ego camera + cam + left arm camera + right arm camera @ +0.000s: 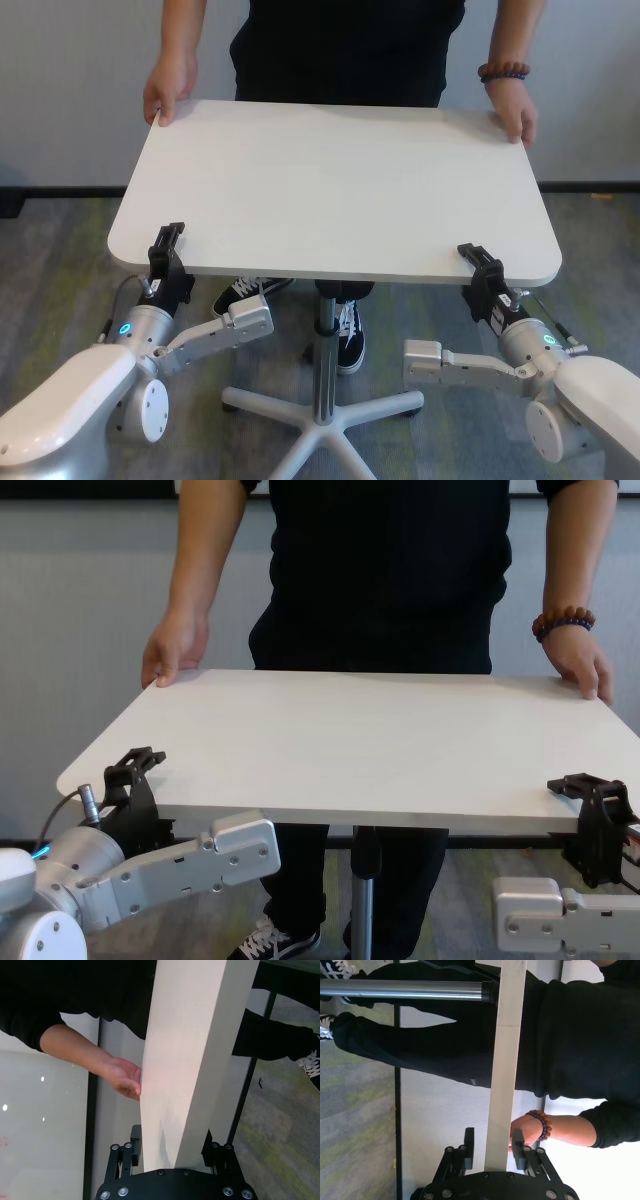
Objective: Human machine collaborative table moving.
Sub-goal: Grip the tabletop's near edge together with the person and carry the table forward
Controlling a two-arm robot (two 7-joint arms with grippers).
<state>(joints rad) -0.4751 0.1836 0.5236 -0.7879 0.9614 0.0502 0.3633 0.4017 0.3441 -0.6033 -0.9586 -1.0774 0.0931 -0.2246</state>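
The white table (pixel 330 180) stands on a grey pedestal pole (pixel 325 350). The human (pixel 345 45) in a black T-shirt stands at the far side, one hand (pixel 170 90) on each far corner, with a bead bracelet (pixel 503 71) on one wrist. My left gripper (pixel 167 252) straddles the near left edge, one jaw above and one below; in the left wrist view (pixel 170 1137) the tabletop (pixel 190 1050) runs tilted between the jaws. My right gripper (pixel 482 268) straddles the near right edge; in the right wrist view (pixel 492 1140) a gap shows between the board (pixel 502 1060) and the lower jaw.
The pole ends in a white star base (pixel 300 415) on the carpet between my two forearms. The person's black-and-white sneakers (pixel 348 340) stand close to the pole. A grey wall (pixel 70 80) lies behind the person.
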